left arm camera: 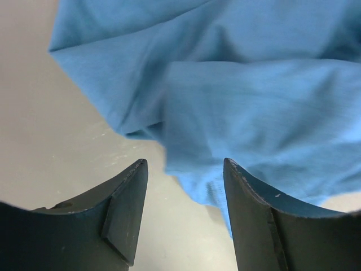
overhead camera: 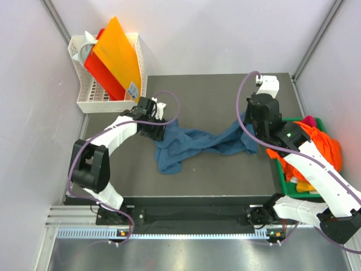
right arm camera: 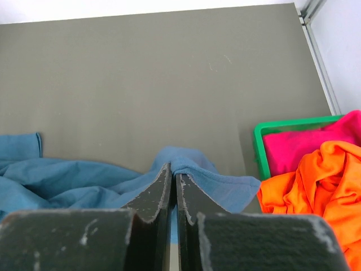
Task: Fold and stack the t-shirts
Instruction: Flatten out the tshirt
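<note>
A dark teal-blue t-shirt (overhead camera: pixel 197 144) lies crumpled and stretched across the middle of the dark table. My right gripper (right arm camera: pixel 174 170) is shut on the shirt's right edge (right arm camera: pixel 217 183), near the green tray. My left gripper (left arm camera: pixel 185 169) is open at the shirt's left end; the blue cloth (left arm camera: pixel 248 107) lies just ahead of and partly between the two fingers, over bare table. Orange (overhead camera: pixel 324 144), magenta-pink (overhead camera: pixel 309 120) and yellow (overhead camera: pixel 304 185) shirts are piled in the tray at the right.
The green plastic tray (overhead camera: pixel 280 180) stands at the table's right edge, also seen in the right wrist view (right arm camera: pixel 282 125). A white basket (overhead camera: pixel 84 101) holding orange and red flat sheets (overhead camera: pixel 115 53) stands at the back left.
</note>
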`<action>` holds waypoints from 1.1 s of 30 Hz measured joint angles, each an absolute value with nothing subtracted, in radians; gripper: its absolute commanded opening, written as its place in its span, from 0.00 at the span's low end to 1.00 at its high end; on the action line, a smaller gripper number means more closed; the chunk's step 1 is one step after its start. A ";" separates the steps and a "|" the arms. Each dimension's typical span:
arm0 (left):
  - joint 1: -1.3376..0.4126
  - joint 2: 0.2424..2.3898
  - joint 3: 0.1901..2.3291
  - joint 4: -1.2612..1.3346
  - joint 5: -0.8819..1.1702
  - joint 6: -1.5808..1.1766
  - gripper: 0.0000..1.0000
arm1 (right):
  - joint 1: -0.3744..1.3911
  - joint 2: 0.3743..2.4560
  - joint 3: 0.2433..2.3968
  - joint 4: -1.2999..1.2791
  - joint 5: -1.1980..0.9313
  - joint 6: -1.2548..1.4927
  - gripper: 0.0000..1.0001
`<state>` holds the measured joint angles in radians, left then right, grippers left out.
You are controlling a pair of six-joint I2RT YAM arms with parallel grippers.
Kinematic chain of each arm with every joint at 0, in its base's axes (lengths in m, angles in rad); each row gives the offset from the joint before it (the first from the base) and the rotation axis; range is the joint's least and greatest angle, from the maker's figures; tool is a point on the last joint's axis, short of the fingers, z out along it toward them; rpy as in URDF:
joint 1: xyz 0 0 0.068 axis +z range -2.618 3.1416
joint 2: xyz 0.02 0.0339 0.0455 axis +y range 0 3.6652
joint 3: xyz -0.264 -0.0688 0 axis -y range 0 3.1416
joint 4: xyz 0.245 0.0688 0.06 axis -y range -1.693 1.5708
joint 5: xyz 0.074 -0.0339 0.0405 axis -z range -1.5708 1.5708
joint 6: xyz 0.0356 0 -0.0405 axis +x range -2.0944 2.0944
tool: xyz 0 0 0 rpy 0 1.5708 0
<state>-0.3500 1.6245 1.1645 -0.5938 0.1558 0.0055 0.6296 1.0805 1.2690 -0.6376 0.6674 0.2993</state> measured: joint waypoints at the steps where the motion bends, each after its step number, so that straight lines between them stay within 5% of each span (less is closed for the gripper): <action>1: -0.342 1.634 1.164 -0.593 0.156 0.004 0.59 | 0.630 1.081 1.268 -0.636 0.667 0.299 0.00; 12: -0.336 1.687 1.164 -0.594 0.182 -0.014 0.45 | 0.620 1.082 1.268 -0.633 0.665 0.296 0.00; 18: -0.336 1.696 1.164 -0.594 0.194 -0.023 0.00 | 0.616 1.083 1.263 -0.624 0.659 0.297 0.00; 33: -0.287 1.516 1.304 -0.720 0.179 -0.023 0.00 | 0.603 1.085 1.256 -0.616 0.649 0.296 0.00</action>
